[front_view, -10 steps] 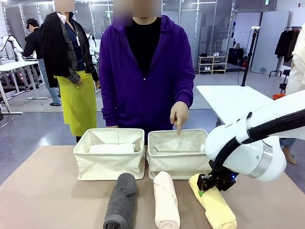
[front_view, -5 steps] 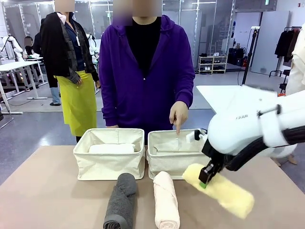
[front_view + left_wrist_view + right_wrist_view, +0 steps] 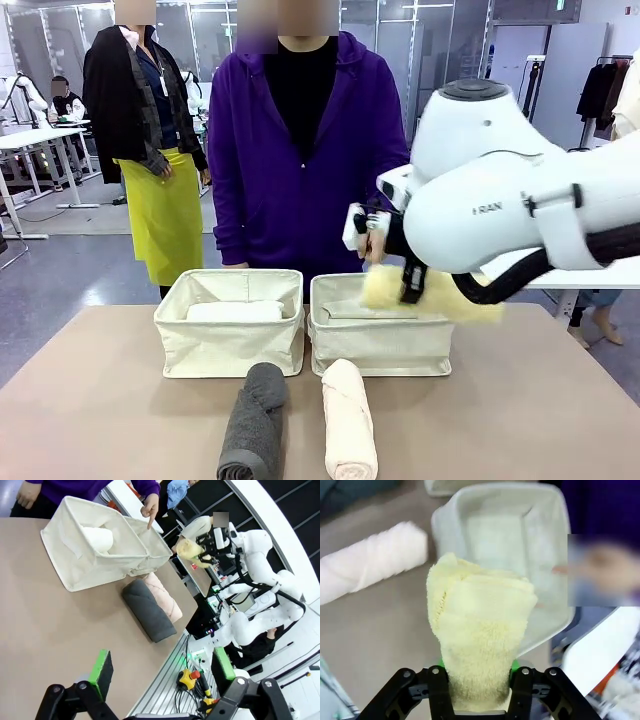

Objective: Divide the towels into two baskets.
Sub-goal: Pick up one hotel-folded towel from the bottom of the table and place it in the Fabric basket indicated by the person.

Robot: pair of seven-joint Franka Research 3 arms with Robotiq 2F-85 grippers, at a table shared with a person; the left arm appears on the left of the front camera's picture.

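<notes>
Now, item: yellow towel (image 3: 477,630), pinched partway along by your right gripper (image 3: 476,680), hangs over the right basket (image 3: 375,348). Lower it level, centre it between the walls, then release. Left gripper (image 3: 162,666): spread, empty. Grey towel (image 3: 255,420) and pink towel (image 3: 348,420) lie on the desk (image 3: 120,420)

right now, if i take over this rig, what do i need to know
Left gripper: open, holding nothing.
Right gripper: shut on the yellow towel, held over the right basket, where the person's hand points.
White towel lies in the left basket.
Grey towel and pink towel lie on the table before the baskets.
Done: one towel binned.
Left: drop the yellow one, then place grey and pink.
</notes>
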